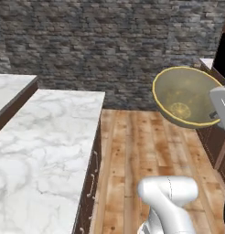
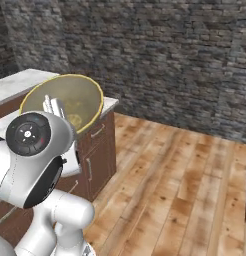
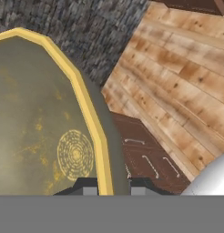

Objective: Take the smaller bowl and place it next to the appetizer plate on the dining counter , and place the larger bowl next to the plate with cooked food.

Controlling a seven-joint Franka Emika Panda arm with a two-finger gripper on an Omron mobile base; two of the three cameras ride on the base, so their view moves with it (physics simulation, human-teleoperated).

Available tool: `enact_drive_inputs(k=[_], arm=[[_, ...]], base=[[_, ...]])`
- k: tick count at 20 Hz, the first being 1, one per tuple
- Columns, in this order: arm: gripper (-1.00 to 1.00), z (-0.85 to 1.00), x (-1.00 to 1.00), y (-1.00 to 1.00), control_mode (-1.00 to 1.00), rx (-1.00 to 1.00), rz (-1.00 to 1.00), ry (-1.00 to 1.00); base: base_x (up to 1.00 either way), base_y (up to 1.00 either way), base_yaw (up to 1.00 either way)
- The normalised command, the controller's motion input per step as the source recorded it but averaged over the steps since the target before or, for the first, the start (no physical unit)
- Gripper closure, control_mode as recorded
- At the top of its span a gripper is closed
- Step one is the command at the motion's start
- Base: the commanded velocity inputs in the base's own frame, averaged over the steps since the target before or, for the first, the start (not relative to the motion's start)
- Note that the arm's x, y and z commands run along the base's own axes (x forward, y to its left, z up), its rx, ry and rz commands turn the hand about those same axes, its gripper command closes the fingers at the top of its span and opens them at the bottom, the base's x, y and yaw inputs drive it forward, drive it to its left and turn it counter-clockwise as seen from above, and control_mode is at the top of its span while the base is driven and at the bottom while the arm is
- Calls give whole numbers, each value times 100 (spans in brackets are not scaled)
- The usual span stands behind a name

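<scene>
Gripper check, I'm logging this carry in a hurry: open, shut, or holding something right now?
Gripper: shut on the rim of the larger bowl, one finger inside, one outside, bowl held tilted in the air.

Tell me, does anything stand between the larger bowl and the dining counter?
Nothing visible does. The gripper pinches the rim of the larger bowl, held tilted above the wood floor; the dining counter lies beside it with bare marble.

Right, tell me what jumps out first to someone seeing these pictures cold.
The larger bowl grabs the eye: olive-tan with a yellow rim, held tilted in mid-air above the wooden floor, its yellowish mark inside facing the left base camera. In the hand view the gripper pinches its rim, one finger inside and one outside. To the left runs the dining counter, white veined marble.
</scene>
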Motion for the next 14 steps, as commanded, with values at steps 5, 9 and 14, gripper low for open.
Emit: enact_drive_inputs(k=[5,9,14], arm=[[100,0,0,0,100,0,0,0],[100,0,0,0,100,0,0,0],[100,0,0,0,100,0,0,0]], base=[[-94,66,15],[-86,39,10],[-83,44,4]])
